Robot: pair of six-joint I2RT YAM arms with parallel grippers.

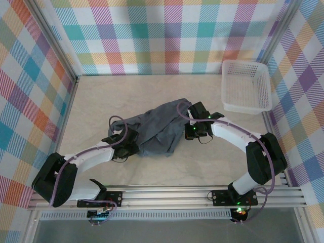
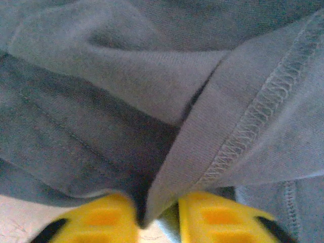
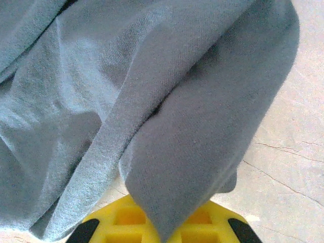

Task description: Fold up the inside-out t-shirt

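While top view takes in whole pale table, wrist views give mostly cloth. Inside-out t-shirt, slate-grey, lies crumpled mid-table between both arms. White plastic basket sits far right, well apart from shirt.

Left gripper at shirt's left edge. Left wrist view: yellow fingers closing on thin cloth fold, with overlock seam facing out.

Right gripper at shirt's right edge. Right wrist view: fingers pinching draped fold, bare table beside it.
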